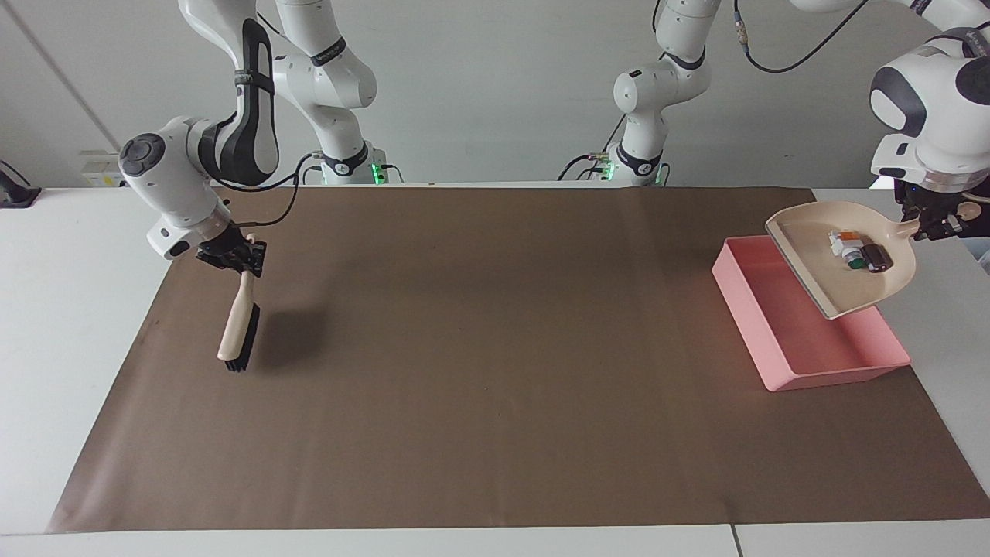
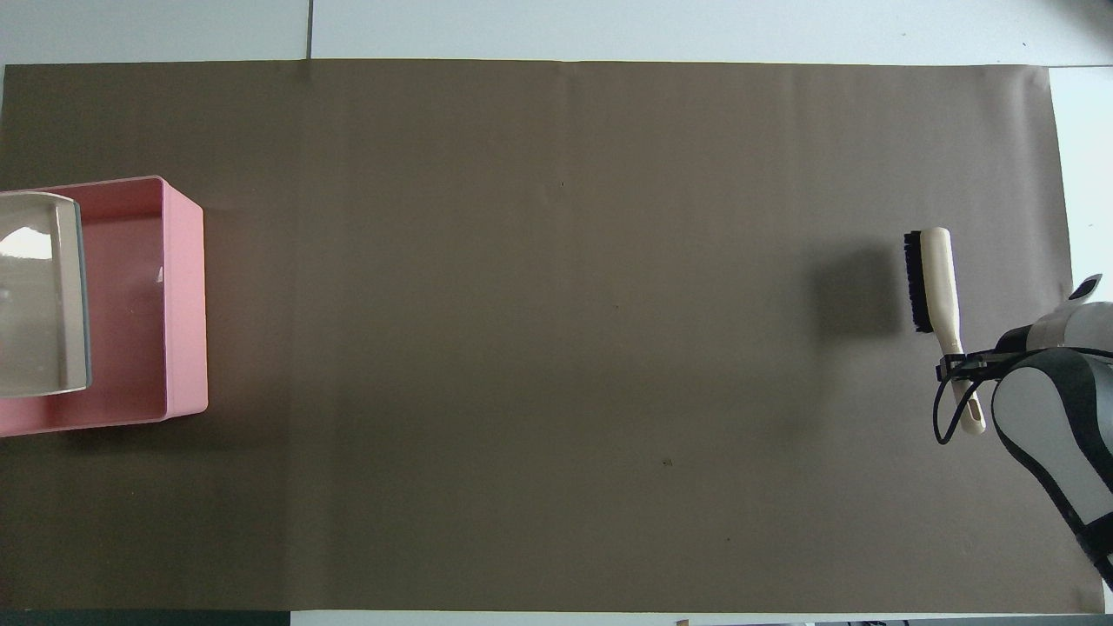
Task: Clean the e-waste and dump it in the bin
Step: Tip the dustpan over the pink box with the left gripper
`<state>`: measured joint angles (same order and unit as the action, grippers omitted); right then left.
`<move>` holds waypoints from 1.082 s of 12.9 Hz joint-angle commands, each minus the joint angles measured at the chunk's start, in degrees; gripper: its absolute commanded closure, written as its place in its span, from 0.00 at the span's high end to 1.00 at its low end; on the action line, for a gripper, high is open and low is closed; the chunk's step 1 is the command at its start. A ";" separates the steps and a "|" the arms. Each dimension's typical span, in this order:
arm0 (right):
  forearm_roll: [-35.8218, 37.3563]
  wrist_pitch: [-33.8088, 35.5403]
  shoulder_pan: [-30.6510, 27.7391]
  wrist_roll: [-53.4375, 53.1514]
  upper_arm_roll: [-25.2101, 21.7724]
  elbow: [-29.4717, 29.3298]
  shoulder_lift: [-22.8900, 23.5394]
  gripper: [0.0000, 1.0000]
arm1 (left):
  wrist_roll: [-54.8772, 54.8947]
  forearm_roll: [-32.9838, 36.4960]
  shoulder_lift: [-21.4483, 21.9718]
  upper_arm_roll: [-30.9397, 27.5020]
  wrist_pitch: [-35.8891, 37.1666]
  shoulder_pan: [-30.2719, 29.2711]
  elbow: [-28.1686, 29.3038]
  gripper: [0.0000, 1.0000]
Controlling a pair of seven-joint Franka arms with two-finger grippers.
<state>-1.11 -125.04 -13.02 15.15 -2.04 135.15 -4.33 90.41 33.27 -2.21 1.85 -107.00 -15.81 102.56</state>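
The beige dustpan (image 1: pixel 820 267) hangs tilted over the pink bin (image 1: pixel 839 373), its open lip lowest. My left gripper (image 1: pixel 932 224) is shut on its handle. In the pan, near the handle, lie the e-waste pieces: a white part (image 1: pixel 843 241) with a green end and a dark cylinder (image 1: pixel 876 257). The overhead view shows the bin (image 2: pixel 184 296) with only the pan's lip end (image 2: pixel 39 322) over it. At the right arm's end of the table my right gripper (image 1: pixel 240 259) is shut on the handle of a brush (image 1: pixel 238 329), bristle end hanging just above the mat.
A brown paper mat (image 1: pixel 495 371) covers most of the white table (image 1: pixel 69 309). The bin sits on the mat's edge at the left arm's end. The brush (image 2: pixel 935 283) casts a shadow on the mat beside it.
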 commanded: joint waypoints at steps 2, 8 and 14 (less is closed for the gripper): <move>0.58 -2.40 -1.22 1.46 0.81 2.13 -0.24 0.07 | -9.34 13.28 -0.69 -0.18 -0.23 4.37 3.77 0.00; 0.58 0.82 -0.43 1.55 0.99 1.53 -0.51 1.00 | -21.68 28.51 -0.61 -0.18 1.35 8.42 10.38 0.00; 0.67 13.67 7.46 -7.92 1.34 -12.79 -1.82 1.00 | -21.95 34.93 -0.08 -0.18 9.17 12.20 8.98 0.00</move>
<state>-1.10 -113.48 -7.59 11.22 -1.02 124.84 -5.52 68.91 66.53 -3.59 2.16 -100.20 -5.28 111.85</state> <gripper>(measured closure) 0.000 0.670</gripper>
